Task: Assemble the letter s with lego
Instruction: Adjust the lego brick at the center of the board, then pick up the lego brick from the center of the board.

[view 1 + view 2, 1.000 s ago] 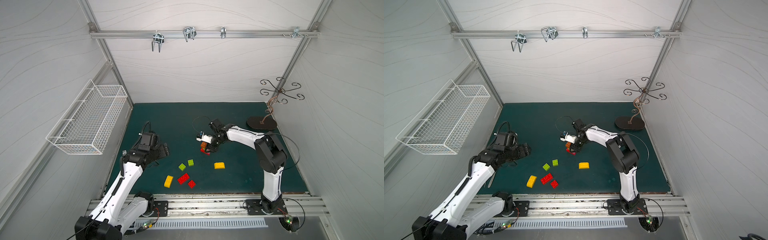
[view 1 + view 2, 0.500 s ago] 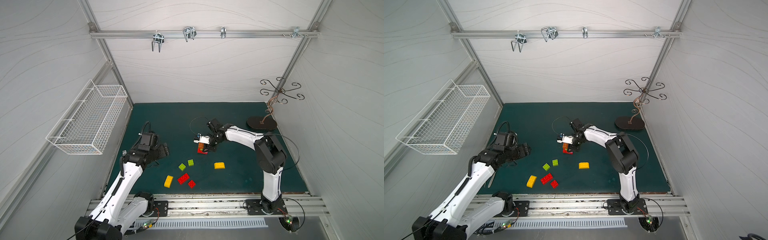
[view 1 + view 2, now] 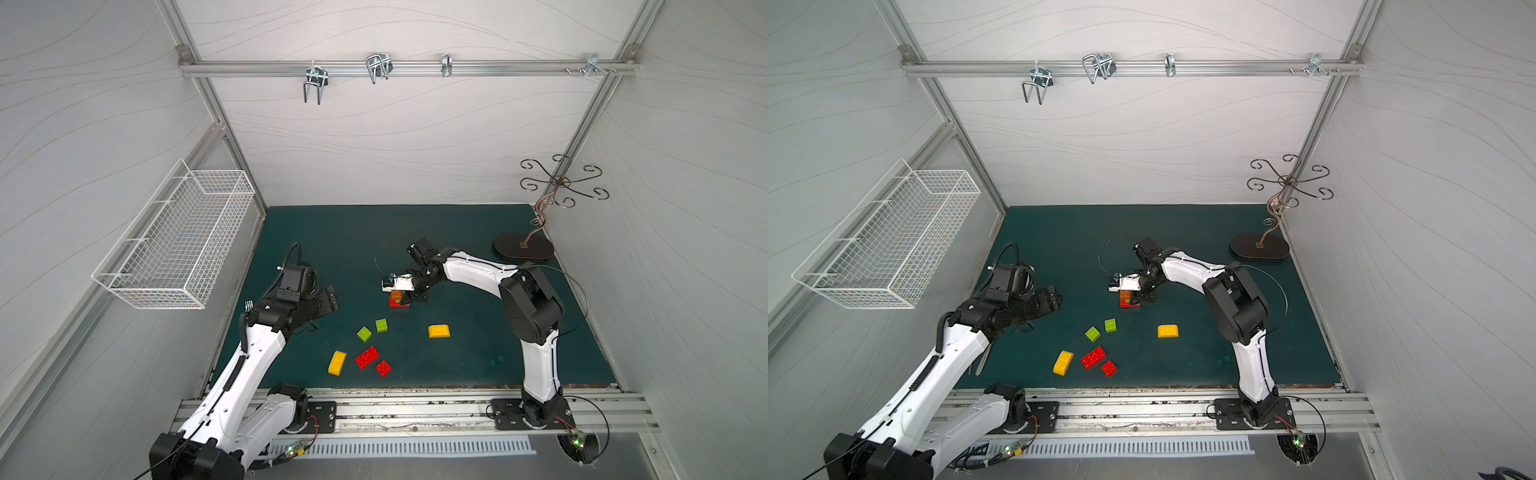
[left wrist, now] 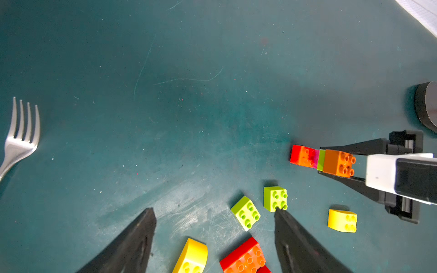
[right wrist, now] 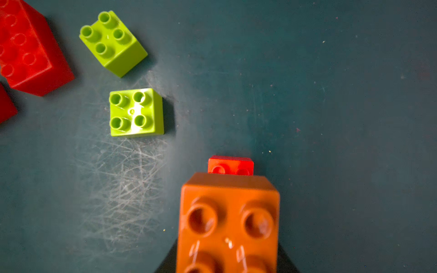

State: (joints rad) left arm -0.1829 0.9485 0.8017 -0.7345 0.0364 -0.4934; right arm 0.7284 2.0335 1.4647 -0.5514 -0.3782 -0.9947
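R hand [image 3: 405,296] is closed on the orange-brown square studded plastic brick [image 4: 338,163], one finger on each side. That brick tops a short stack: lime green layer [image 4: 321,160], pink layer [image 4: 315,158], red base brick [image 4: 301,156]. The stack is near the middle of the dark green counter [image 3: 457,232]; can't tell if the base rests on it.

L hand [image 4: 214,210] hangs over the counter's left part, fingers wide apart, nothing btwn them.

Loose lego lies nearer the front edge:
- 2 lime green square bricks [image 3: 364,333] [image 3: 381,325], just beside each other
- red oblong brick [image 3: 367,357] w/ small red square brick [image 3: 382,368] close by
- yellow round-topped brick [image 3: 337,363] left of those
- 2nd yellow round-topped brick [image 3: 439,331], apart on the right

A steel fork [image 4: 20,139] shows in the left wrist view.
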